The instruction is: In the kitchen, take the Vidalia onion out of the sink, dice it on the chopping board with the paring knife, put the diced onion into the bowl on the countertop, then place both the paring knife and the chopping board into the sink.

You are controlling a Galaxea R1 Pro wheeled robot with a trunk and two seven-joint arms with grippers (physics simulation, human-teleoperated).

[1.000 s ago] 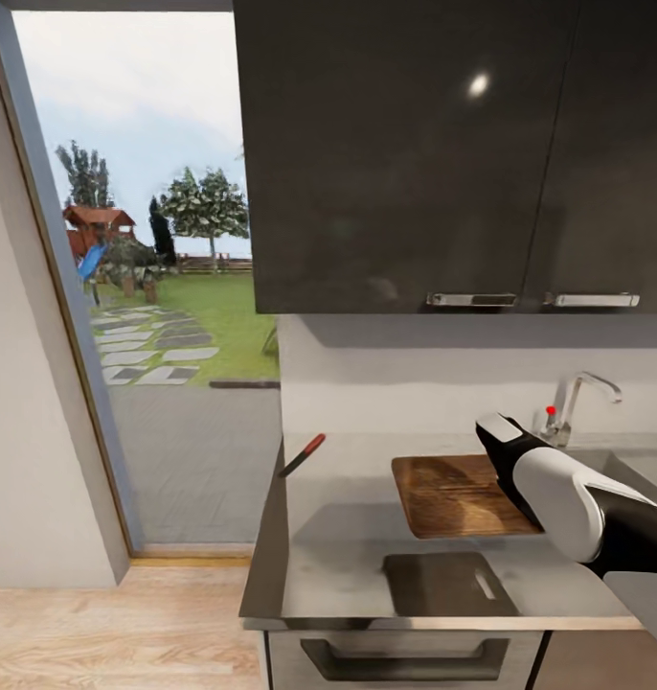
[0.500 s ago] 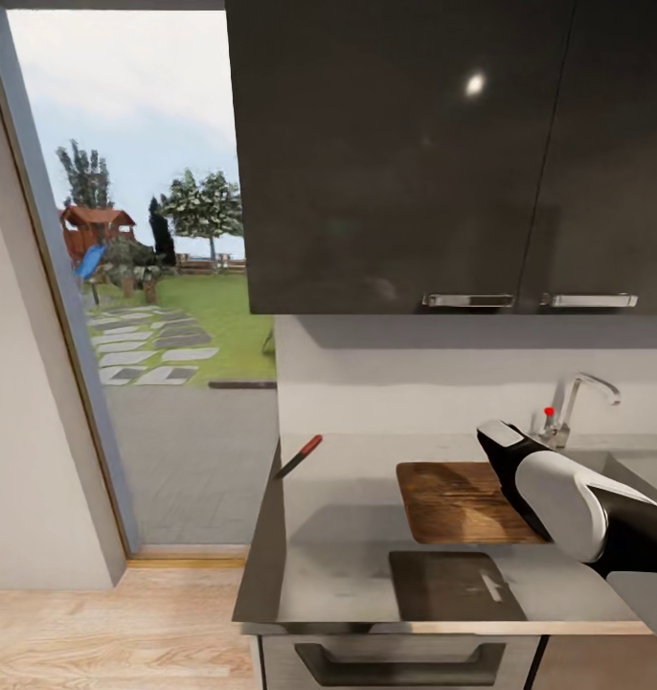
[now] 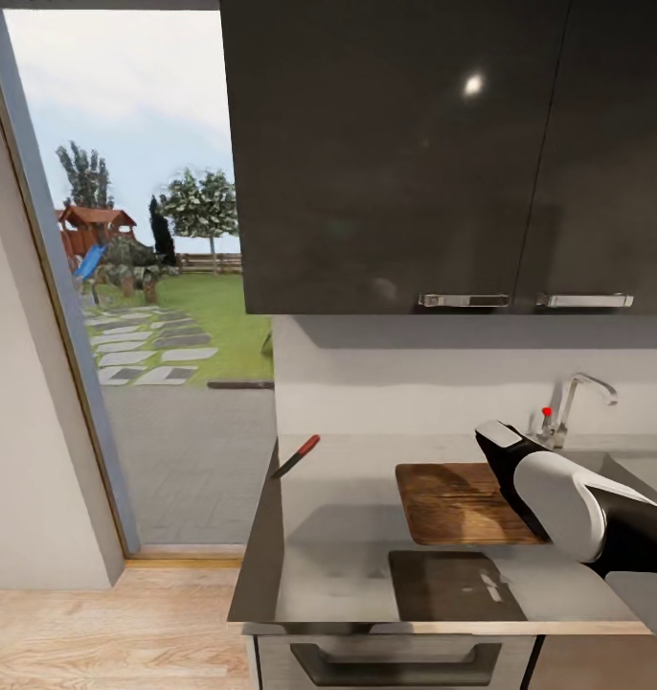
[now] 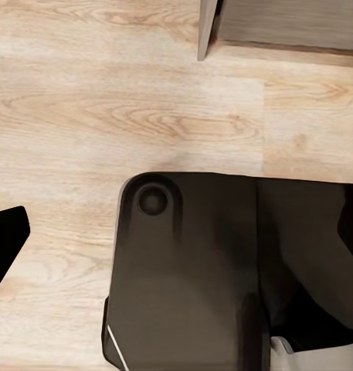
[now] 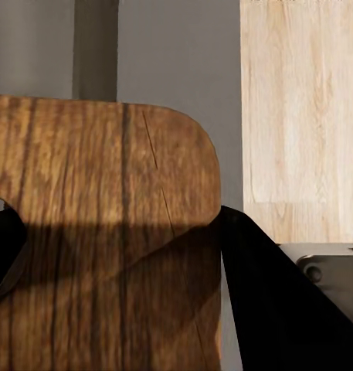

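Board (image 3: pixel 460 502) is held flat above the grey tabletop (image 3: pixel 338 537), directly under the right gripper (image 5: pixel 118 255), whose dark fingers (image 5: pixel 261 294) straddle its rounded end, clamped on it. Knife (image 3: pixel 299 456) rests well apart at the far-left edge, handle angled up-right. Left gripper's state cannot be told.

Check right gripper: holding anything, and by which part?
The right gripper holds one end of the chopping board, one finger through the handle hole, the other at the outer edge.
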